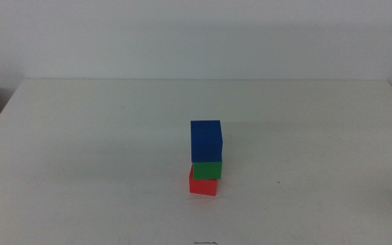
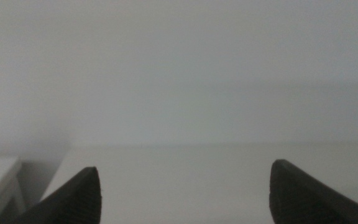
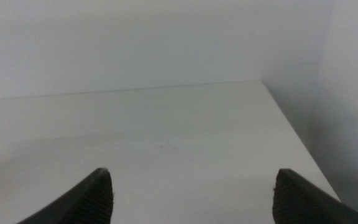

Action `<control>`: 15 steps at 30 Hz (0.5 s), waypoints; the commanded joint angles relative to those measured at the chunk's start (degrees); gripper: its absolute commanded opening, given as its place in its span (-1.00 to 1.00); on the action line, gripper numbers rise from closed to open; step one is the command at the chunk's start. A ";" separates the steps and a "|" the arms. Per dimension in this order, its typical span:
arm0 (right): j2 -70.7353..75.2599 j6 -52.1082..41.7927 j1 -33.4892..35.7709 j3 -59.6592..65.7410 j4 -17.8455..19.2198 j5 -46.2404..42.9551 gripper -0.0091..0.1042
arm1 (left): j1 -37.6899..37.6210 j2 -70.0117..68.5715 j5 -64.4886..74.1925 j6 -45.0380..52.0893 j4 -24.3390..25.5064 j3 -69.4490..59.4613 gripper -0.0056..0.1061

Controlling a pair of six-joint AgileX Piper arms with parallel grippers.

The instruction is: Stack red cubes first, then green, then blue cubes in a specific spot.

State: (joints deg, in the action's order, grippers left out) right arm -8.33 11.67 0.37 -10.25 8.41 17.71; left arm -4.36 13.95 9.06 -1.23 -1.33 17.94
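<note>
- The plain white matte worktop (image 1: pixel 101 156) fills most of the middle view, with a pale wall behind it.
- Three small smooth matte cubes, one of each colour, stand as a single stack just right of centre in the lower half of the frame.
- The deep blue cube (image 1: pixel 206 141) is on top, resting on the bright green cube (image 1: pixel 207 169), which rests on the bright red cube (image 1: pixel 203 186) on the worktop.
- The red cube sits turned a little against the two above.
- The left gripper (image 2: pixel 185 193) has its dark fingers (image 2: pixel 73 199) spread wide with nothing between them; a blue sliver shows at the lower right edge of its view.
- The right gripper (image 3: pixel 191 196) has its fingers (image 3: pixel 303 199) also wide apart and empty, over bare worktop well away from the stack.
</note>
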 commanded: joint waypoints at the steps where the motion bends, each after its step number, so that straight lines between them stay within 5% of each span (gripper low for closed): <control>1: 3.66 -0.73 -1.12 1.37 0.91 -4.99 0.33 | -0.10 -2.85 -5.28 -0.61 -0.02 -3.49 0.73; 7: 10.25 -0.73 -1.19 5.91 -0.52 -5.76 0.33 | -0.10 -10.74 -5.30 -0.61 -0.02 -13.16 0.73; 15: 10.14 -0.73 -1.19 10.97 -3.29 -19.17 0.33 | -0.10 -15.78 -3.13 -0.61 0.36 -19.44 0.73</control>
State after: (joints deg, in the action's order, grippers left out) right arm 0.52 11.67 -0.49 1.22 5.22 6.59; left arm -4.36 -0.59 9.38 -1.23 -1.04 -1.64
